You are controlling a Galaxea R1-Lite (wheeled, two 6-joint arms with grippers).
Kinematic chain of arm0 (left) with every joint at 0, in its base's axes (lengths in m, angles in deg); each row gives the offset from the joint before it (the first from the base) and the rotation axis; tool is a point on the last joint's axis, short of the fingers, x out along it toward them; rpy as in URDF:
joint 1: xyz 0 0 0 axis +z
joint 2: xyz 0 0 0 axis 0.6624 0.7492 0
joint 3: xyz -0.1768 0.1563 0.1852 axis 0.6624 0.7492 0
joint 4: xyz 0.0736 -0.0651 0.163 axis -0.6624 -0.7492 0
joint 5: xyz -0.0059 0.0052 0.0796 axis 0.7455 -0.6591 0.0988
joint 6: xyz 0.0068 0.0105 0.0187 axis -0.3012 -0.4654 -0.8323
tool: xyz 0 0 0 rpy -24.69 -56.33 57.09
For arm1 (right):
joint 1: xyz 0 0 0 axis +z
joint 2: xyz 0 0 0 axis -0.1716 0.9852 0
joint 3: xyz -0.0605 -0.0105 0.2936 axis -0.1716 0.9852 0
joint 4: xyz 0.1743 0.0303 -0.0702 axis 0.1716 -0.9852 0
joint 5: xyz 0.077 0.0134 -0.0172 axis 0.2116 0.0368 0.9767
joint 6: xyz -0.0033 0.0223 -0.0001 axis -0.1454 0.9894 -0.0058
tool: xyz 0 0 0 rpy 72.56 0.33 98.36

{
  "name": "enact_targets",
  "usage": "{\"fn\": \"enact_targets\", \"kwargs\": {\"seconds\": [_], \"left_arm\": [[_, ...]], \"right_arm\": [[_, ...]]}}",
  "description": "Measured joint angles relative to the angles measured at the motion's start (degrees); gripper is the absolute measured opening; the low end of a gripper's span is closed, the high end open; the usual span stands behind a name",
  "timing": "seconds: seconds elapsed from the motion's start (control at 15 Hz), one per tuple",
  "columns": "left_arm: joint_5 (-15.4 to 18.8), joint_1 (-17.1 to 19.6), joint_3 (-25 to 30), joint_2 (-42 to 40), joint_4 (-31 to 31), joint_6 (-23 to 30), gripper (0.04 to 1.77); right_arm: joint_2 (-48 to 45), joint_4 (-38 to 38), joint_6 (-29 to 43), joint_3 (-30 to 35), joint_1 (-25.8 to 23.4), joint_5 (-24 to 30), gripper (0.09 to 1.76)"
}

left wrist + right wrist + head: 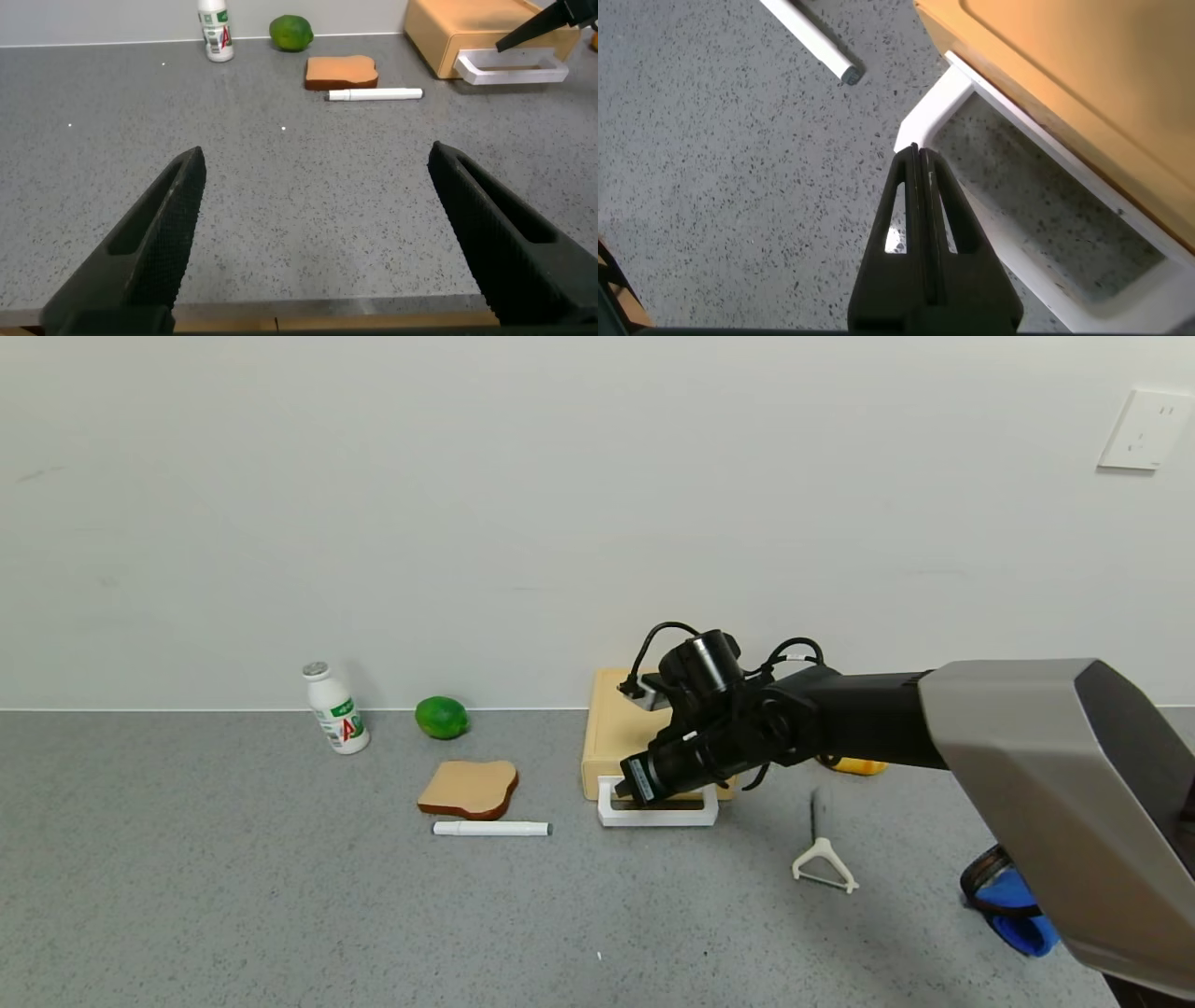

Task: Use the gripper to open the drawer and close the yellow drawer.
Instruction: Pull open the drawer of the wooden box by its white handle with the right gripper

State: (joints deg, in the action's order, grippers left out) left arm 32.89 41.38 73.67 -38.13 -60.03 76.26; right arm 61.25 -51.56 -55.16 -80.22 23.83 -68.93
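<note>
The pale yellow drawer box stands at the back of the grey table, its tray pushed in. Its white loop handle lies flat in front of it. My right gripper is shut and empty. Its tip sits at the handle's left corner, and in the right wrist view it lies just over that corner of the handle, beside the box. I cannot tell if it touches. My left gripper is open and empty, well above the table's front edge. That view also shows the drawer far off.
A toast slice and a white pen lie left of the drawer. A white bottle and a lime stand by the wall. A white peeler, a yellow object and a blue object lie to the right.
</note>
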Motion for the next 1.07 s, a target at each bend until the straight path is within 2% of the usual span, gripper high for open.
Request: {"fn": "enact_targets", "kwargs": {"seconds": [0.6, 0.8, 1.07], "left_arm": [[0.0, 0.0, 0.0, 0.0, 0.0, 0.0, 1.72], [0.0, 0.0, 0.0, 0.0, 0.0, 0.0, 1.72], [0.0, 0.0, 0.0, 0.0, 0.0, 0.0, 1.72]], "right_arm": [[2.8, 2.1, 2.6, -0.5, -0.1, -0.7, 0.12], [3.4, 3.6, 4.1, -0.5, 0.0, -4.4, 0.12], [4.0, 3.4, 4.4, -0.5, 0.4, -6.0, 0.12]]}}
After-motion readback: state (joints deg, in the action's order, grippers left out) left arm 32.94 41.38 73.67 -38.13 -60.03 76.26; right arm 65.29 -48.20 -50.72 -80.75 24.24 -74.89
